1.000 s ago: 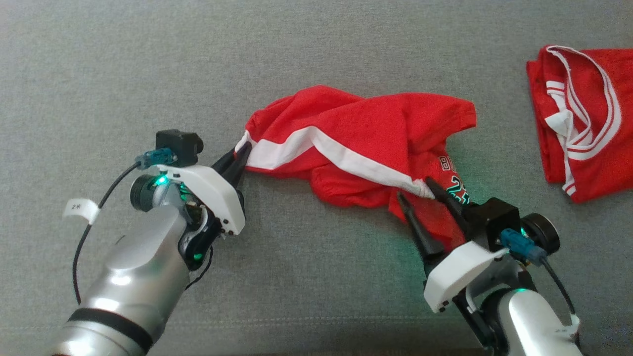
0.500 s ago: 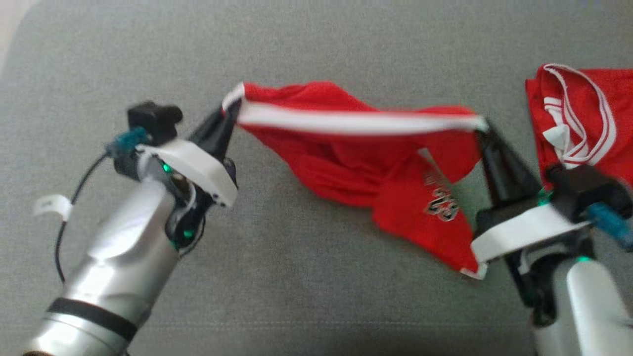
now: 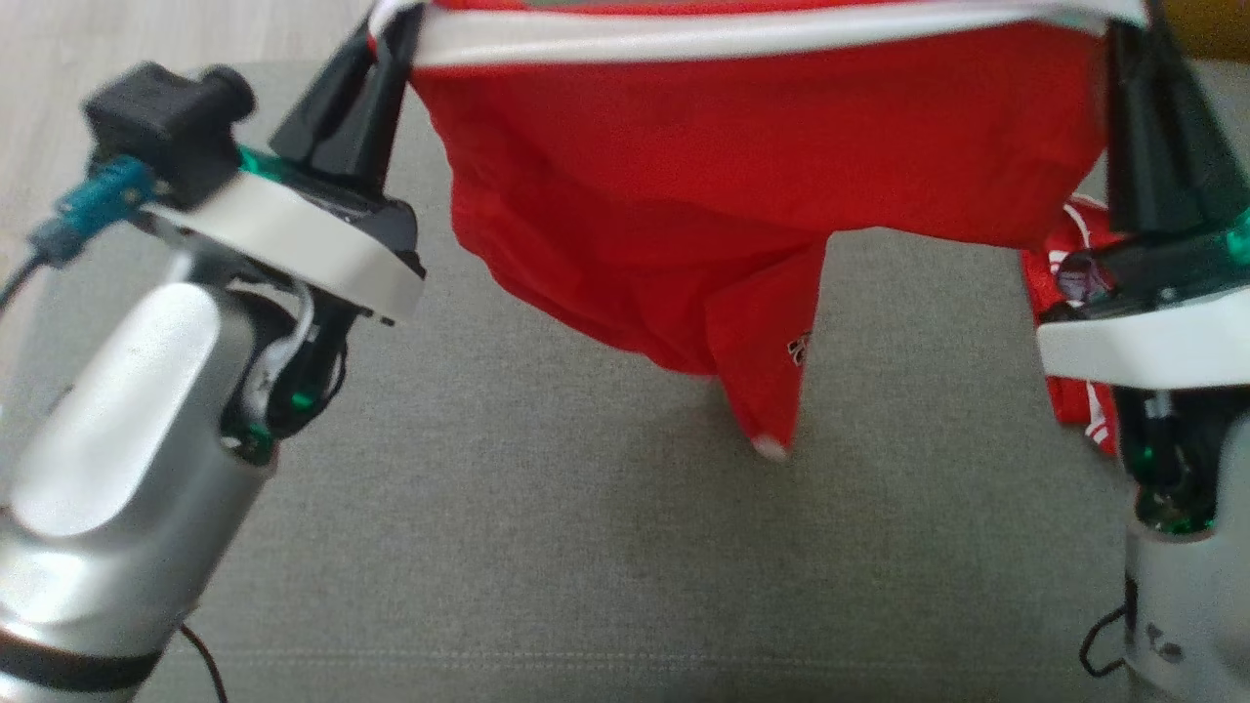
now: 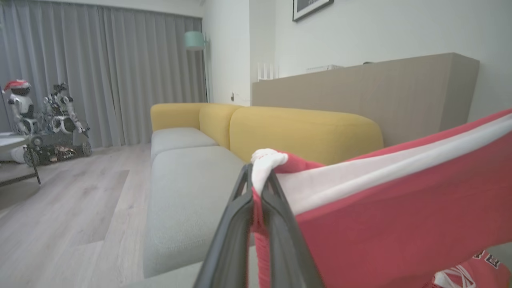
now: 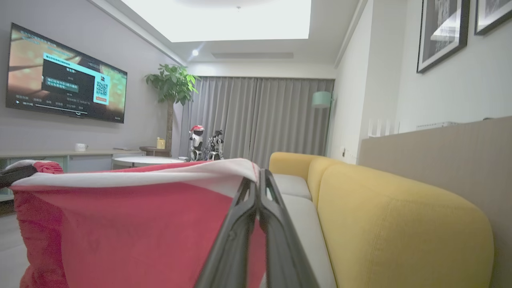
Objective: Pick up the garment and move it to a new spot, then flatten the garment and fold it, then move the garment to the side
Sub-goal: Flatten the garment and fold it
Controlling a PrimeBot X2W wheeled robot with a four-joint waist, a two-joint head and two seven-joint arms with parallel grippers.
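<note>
Garment (image 3: 742,176): red, held up in the air over the grey sofa seat (image 3: 586,547); a second ago it lay crumpled on that seat.
White band (image 3: 742,34): pulled straight between the two grippers at the top of the head view; earlier it ran slack and bent across the heap.
Left gripper (image 3: 391,39): jaws clamped on the left end of the band, as they were a second ago, now raised well off the seat. In its own wrist view (image 4: 258,180) the cloth (image 4: 400,216) is pinched between the closed fingers.
Right gripper (image 3: 1123,29): jaws together on the right end of the band; a second ago they stood apart beside it. Its wrist view (image 5: 258,180) shows the cloth (image 5: 140,228) hanging from the tips.
Hanging corner (image 3: 771,444): lowest point of the garment, close above the seat; contact cannot be told.
Red jersey (image 3: 1074,400): on the seat at the right, now partly hidden behind the right gripper.
Head view: shifted; pale floor (image 3: 146,39) now shows at the upper left.
</note>
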